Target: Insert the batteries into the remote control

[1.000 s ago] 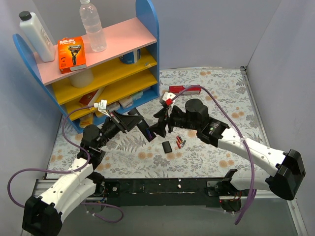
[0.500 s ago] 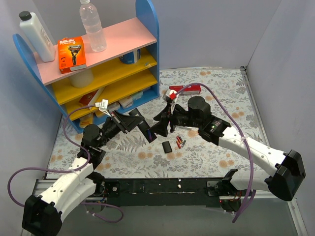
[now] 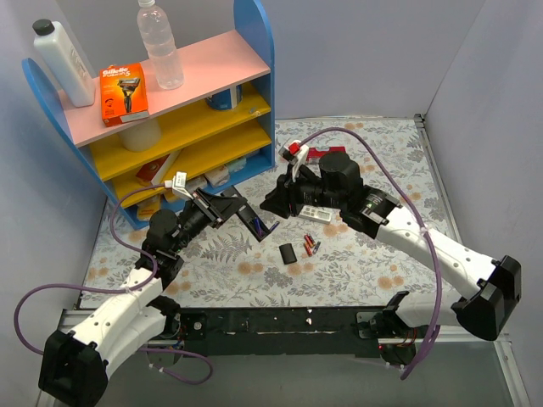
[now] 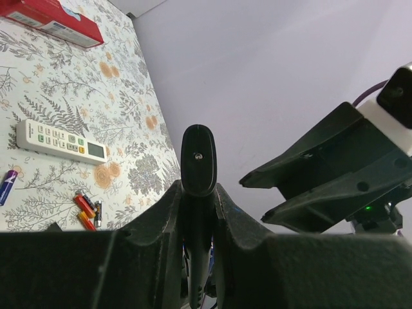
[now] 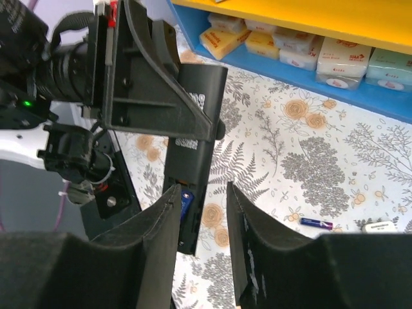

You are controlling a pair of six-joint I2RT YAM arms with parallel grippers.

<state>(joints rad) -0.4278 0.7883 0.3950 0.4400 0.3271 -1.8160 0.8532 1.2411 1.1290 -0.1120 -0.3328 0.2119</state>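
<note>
Only thing we can actually read is "Gillette" on the orange razor box (image 3: 125, 93), near the left end of the pink top shelf (image 3: 222, 58). The packets (image 5: 351, 61) have print, but it's too blurry for us.

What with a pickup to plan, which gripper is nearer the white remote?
Right: right gripper hovers beside the white remote; left gripper sits past the right one, farther off.

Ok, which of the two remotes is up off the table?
The black remote, gripped in the left tool and held in the air; the white remote lies flat on the floral table.
</note>
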